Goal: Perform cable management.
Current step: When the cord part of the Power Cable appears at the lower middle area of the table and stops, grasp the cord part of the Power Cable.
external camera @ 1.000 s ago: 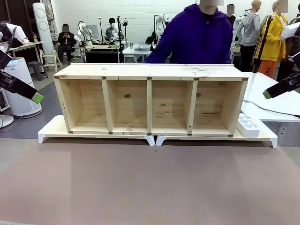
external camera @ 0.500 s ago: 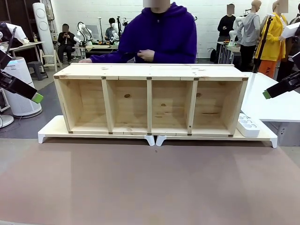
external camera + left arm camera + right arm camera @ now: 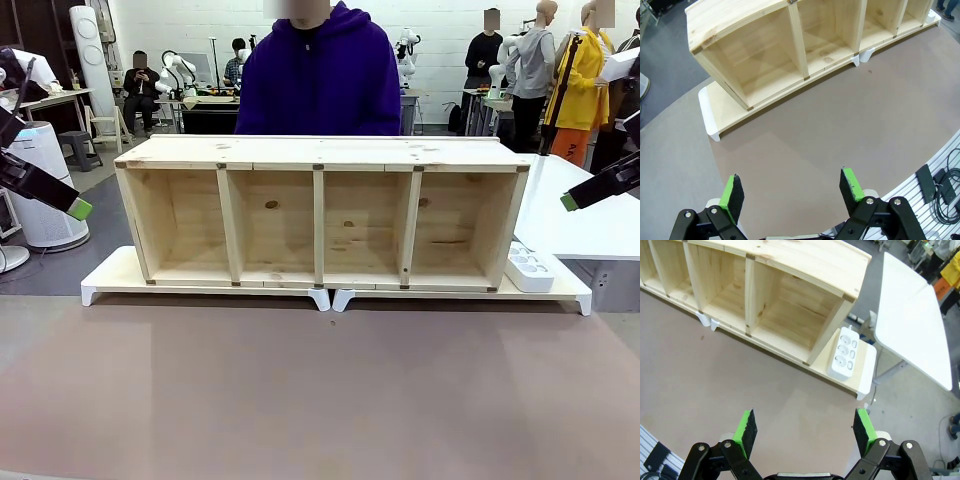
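One shelf point(image 3: 320, 152), four compartments point(image 3: 270, 225); two white stands point(image 3: 108, 275); one power strip point(image 3: 530, 268); one person point(image 3: 320, 80) behind the shelf, others in the background.

Bare pale pine on the shelf unit point(image 3: 320, 215), knots and grain showing, matt, looks unvarnished. The risers point(image 3: 110, 278) under it: same light wood on top, white plastic-looking feet. The tabletop point(image 3: 320, 400): brown-grey, smooth, matt. The power strip point(image 3: 528, 266) at right: white plastic, slight gloss. The side table point(image 3: 585, 220) far right: smooth white top. Person's hoodie point(image 3: 320, 80): purple cloth, soft, matt. On the left gripper point(image 3: 792, 187) the pads point(image 3: 733, 196) are green, matt, rubbery; links black with bright metal pins. Same on the right gripper point(image 3: 803, 427).
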### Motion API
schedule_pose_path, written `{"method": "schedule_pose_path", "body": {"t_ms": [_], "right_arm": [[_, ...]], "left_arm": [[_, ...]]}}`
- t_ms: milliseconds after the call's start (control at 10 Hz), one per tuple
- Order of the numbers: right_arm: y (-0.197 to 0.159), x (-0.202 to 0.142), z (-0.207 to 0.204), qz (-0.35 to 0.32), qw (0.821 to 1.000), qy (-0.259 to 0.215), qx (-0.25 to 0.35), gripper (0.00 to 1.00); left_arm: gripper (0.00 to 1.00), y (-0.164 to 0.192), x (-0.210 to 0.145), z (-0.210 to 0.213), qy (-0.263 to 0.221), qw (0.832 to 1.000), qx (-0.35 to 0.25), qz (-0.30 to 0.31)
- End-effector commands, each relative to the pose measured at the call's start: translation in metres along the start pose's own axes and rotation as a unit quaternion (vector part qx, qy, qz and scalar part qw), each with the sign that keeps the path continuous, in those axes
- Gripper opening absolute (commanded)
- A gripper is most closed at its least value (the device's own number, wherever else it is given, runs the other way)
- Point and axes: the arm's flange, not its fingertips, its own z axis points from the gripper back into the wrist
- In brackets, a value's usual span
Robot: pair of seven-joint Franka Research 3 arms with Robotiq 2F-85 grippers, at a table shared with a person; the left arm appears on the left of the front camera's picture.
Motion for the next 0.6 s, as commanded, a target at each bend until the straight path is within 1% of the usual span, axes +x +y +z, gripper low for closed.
{"method": "schedule_pose_path", "body": {"t_ms": [0, 500], "right_arm": [[-0.0007, 0.0003, -0.0033, 0.000, 1.000, 0.001, 0.000, 1.00], [-0.0007, 0.0003, -0.0033, 0.000, 1.000, 0.001, 0.000, 1.00]], "left_arm": [[1.00, 0.0021, 0.0021, -0.0018, -0.005, 1.000, 0.000, -0.003], [1.00, 0.0021, 0.0021, -0.0018, -0.005, 1.000, 0.000, -0.003]]}}
